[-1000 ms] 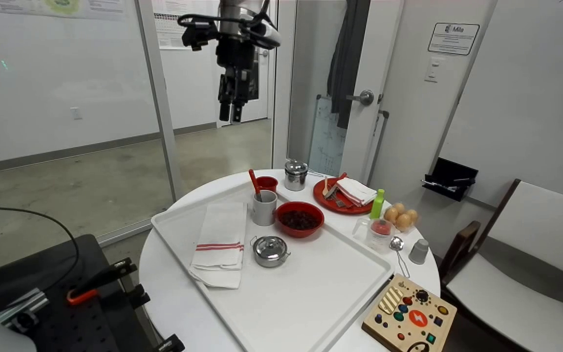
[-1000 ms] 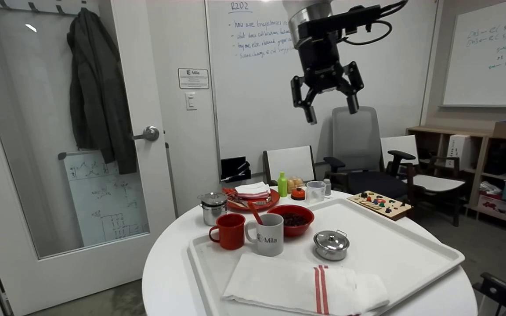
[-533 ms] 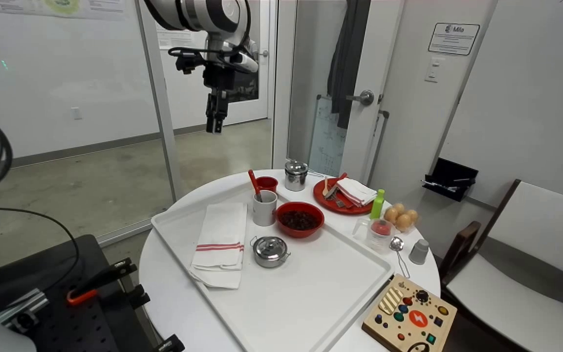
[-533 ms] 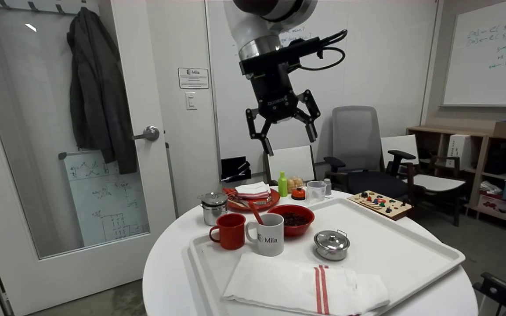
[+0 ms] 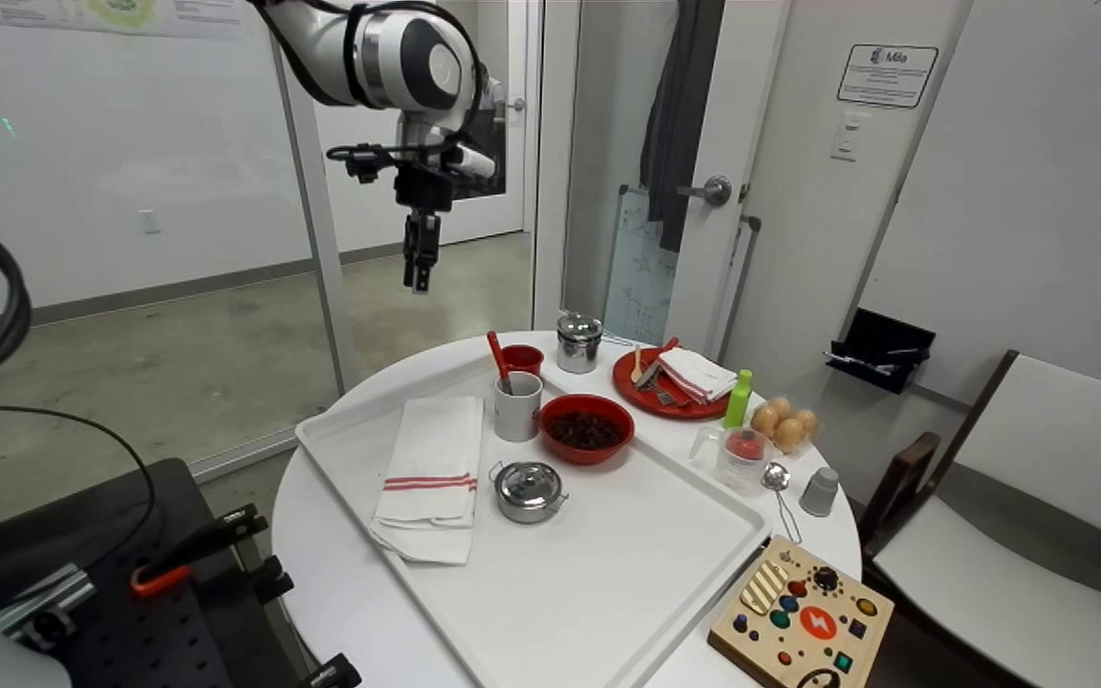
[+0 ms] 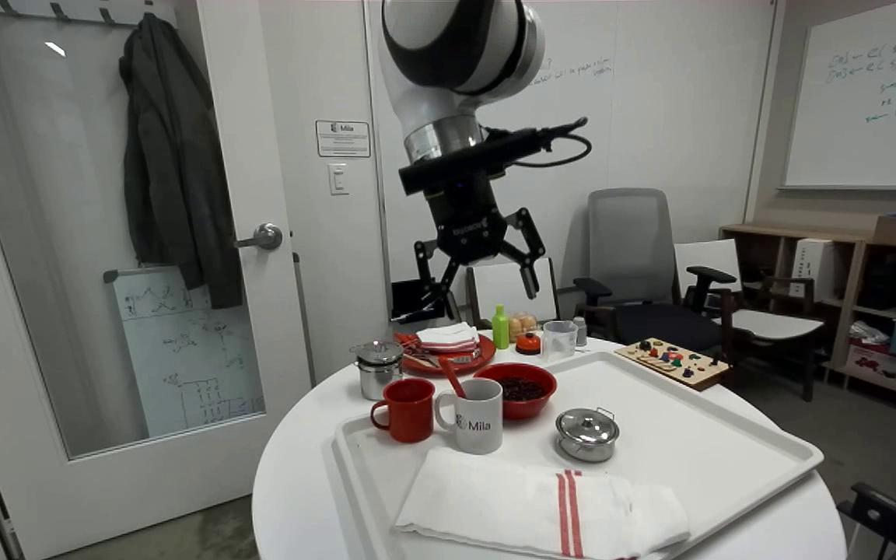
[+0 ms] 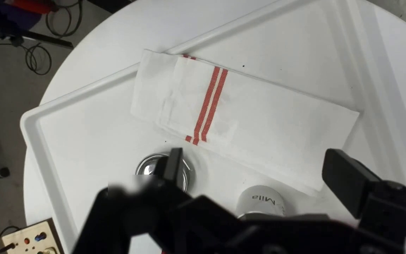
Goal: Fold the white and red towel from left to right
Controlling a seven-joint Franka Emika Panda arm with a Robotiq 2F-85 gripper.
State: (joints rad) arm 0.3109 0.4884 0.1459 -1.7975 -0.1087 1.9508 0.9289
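Observation:
The white and red towel [image 5: 434, 444] lies flat as a long rectangle on the white tray [image 5: 598, 592], with red stripes near one end. It also shows in an exterior view [image 6: 510, 498] and in the wrist view [image 7: 270, 109]. Its layers and an overlapping end show near the stripes. My gripper [image 5: 417, 285] hangs well above the table, pointing down. Its fingers are spread wide with nothing between them, as seen in an exterior view [image 6: 492, 302] and in the wrist view [image 7: 254, 157]. The gripper touches nothing.
Beside the towel stand a grey mug [image 5: 518, 409] with a red-handled utensil and a lidded metal bowl [image 5: 528, 492]. A red bowl [image 5: 586, 430] and red cup [image 6: 404, 410] are close by. A red plate [image 5: 622, 377] with another striped cloth [image 5: 699, 373] is farther off.
My open gripper has come down toward the table. It has moved left in both exterior views, nearer the towel and mug. The towel and the other objects have not moved.

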